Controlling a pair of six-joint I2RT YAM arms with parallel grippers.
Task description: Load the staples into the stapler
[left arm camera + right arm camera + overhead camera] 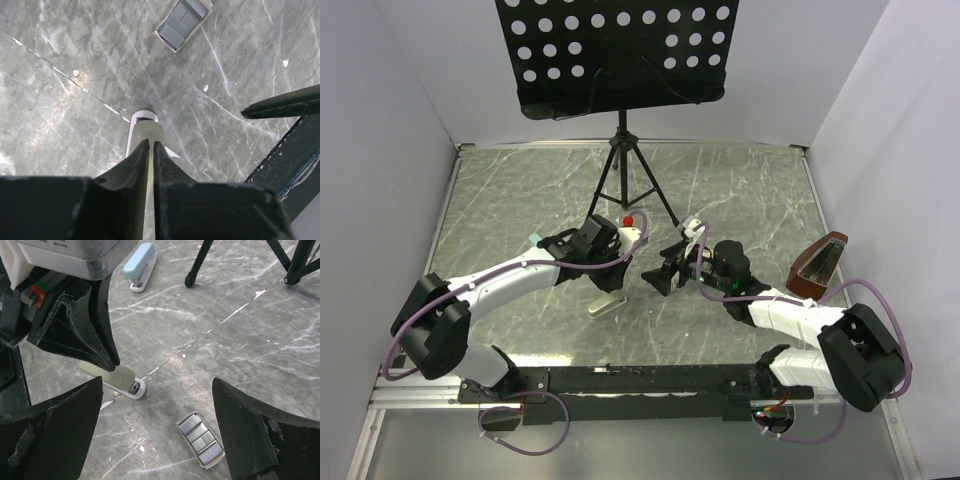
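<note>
A pale green stapler (605,304) on a white base lies on the marble table, its black front end (134,387) showing in the right wrist view. My left gripper (151,142) points slantwise down at the stapler's cover (147,130). Its jaws are shut to a thin slit with nothing between them, their tips at the cover. The staples (200,440) are silvery strips in a small open white box (181,22) lying flat on the table to the stapler's right. My right gripper (157,381) hangs wide open above that box.
A light blue stapler (141,267) lies farther back, partly under the left arm. The black tripod legs (200,260) of a music stand (620,50) rise behind both grippers. A brown wedge-shaped object (820,262) sits by the right wall.
</note>
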